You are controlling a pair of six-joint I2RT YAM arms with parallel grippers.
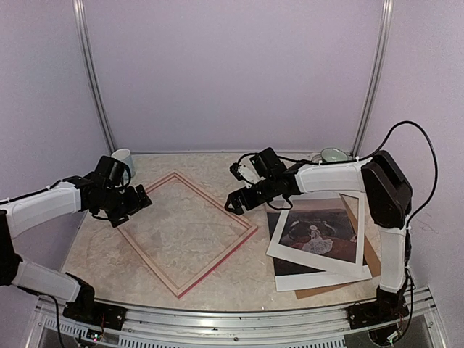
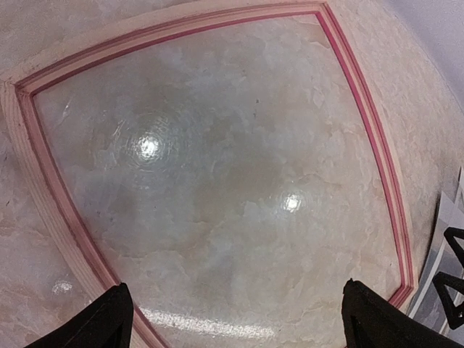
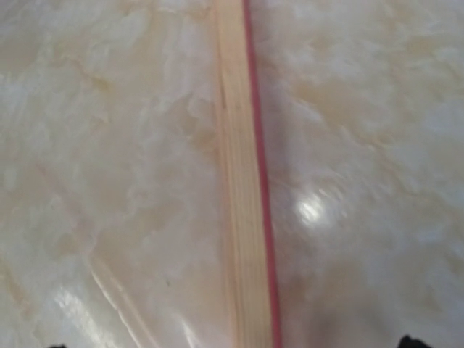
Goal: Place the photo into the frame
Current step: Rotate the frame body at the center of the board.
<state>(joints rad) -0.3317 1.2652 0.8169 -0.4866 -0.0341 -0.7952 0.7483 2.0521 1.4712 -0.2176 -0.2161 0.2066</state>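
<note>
Frame (image 1: 217,262) lies flat on the glossy marble-look worktop (image 1: 239,283), pale wood side up with a thin pink edge showing. Photo (image 1: 319,233), a dark print with a white border, sits just right of the frame. Left hand (image 1: 135,208) hovers by the frame's left corner and right hand (image 1: 233,201) over its right rail. Both are spread wide, holding nothing.

Room around the frame (image 1: 150,263)
Inside the frame's rails the surface (image 1: 239,283) lies bare under my left jaws and my right jaws, both spread wide. Right of the frame the photo (image 1: 319,235) and stacked sheets (image 1: 326,279) crowd the way; behind it stand a white cup (image 1: 123,158) and a second cup (image 1: 333,154).
</note>
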